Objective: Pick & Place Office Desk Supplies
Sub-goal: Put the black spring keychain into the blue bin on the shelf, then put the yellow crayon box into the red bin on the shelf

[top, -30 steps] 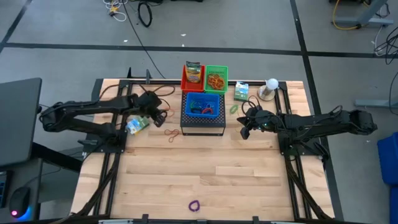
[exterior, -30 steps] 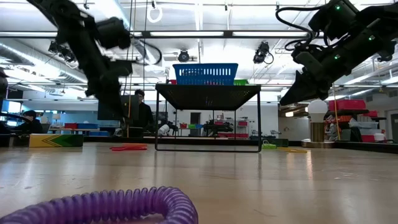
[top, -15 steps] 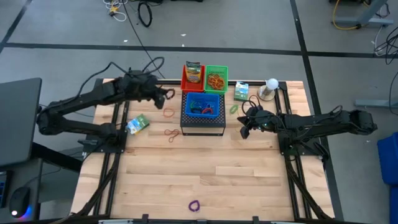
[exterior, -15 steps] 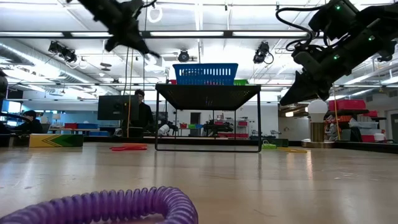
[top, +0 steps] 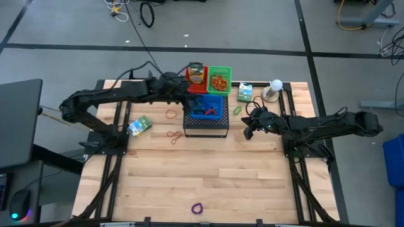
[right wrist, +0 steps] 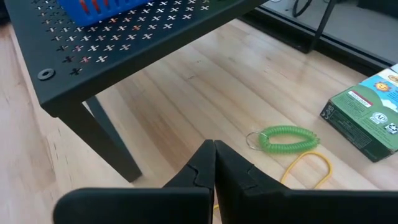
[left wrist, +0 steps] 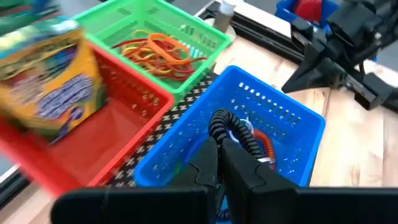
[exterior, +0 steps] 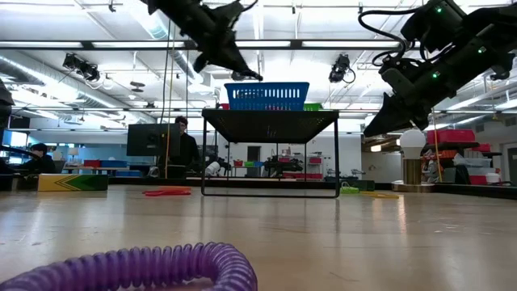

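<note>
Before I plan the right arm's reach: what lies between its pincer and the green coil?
Bare wood. The right wrist view shows the shut right pincer short of the green coil, nothing between; a yellow rubber band lies beside.

Left gripper (top: 187,93), previously beside the green-white box (top: 139,125), now hangs over the blue basket (top: 219,108), a black coiled loop (left wrist: 231,129) pinched in its closed fingers.

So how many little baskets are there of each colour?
Red basket: 1
Green basket: 1
Blue basket: 1
Total: 3
</note>
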`<action>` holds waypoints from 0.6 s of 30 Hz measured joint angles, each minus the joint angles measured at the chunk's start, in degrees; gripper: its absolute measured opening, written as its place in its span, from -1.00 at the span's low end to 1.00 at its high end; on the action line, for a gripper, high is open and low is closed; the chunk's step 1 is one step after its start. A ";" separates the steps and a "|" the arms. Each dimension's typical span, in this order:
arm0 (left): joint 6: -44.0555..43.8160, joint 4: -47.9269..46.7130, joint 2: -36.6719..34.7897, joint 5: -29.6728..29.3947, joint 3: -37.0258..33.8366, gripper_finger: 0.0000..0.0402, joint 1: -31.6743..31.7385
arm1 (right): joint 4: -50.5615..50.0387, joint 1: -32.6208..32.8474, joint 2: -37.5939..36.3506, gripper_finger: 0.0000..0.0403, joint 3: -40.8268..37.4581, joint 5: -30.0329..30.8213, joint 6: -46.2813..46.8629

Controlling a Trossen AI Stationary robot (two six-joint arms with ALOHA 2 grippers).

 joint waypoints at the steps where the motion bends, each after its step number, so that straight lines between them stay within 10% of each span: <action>1: 0.44 -0.08 1.10 0.00 0.87 -0.94 -0.31 | 0.00 0.00 0.00 -0.98 0.00 0.00 0.00; 18: 2.72 -0.77 4.45 -0.10 3.25 -0.43 -2.12 | 0.02 0.00 0.00 -0.98 0.02 -0.01 0.00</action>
